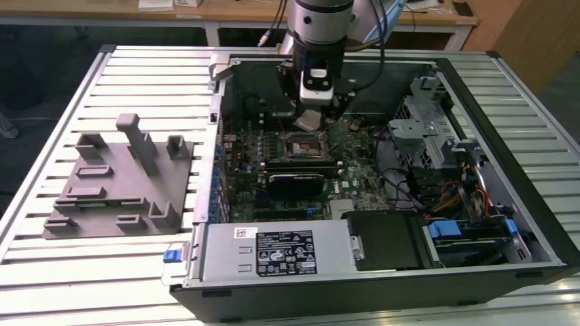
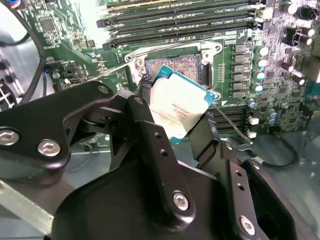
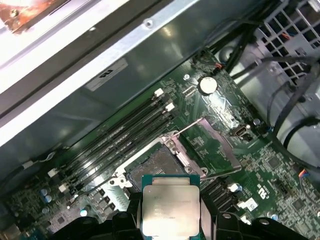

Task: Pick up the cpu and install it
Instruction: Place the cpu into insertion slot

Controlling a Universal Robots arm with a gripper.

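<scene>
The gripper point(image 2: 175, 117) was clamped on two opposite edges of the cpu point(image 2: 179, 102). The square chip hung tilted, silvery top facing the second wrist view, over the open socket point(image 2: 175, 65). The computer case point(image 1: 507, 204) lay open on a slatted table point(image 1: 136, 75). Wooden desks point(image 1: 244, 10) stood beyond.

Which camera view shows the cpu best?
The second wrist view: the cpu shows largest, top face plain, clamped in the pincer. The first wrist view shows it smaller; the exterior view, just a pale patch.
</scene>
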